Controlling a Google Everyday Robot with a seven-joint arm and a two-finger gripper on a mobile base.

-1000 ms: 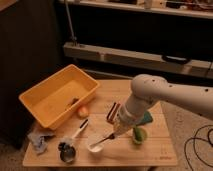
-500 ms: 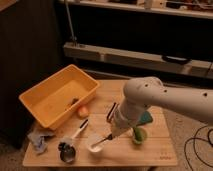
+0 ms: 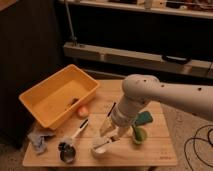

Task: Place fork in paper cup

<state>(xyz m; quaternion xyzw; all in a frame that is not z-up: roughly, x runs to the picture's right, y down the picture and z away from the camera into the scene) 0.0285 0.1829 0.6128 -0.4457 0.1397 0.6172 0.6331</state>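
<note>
Nearest, the paper cup [image 3: 99, 148] stands at the wooden tabletop's [image 3: 155, 145] front edge, with the fork [image 3: 103, 146] lying across its rim. The pincer [image 3: 111, 134] hangs just above the cup; it is open. Left sits a dark round object [image 3: 66, 151]; farther back, a yellow bin [image 3: 60, 95].
</note>
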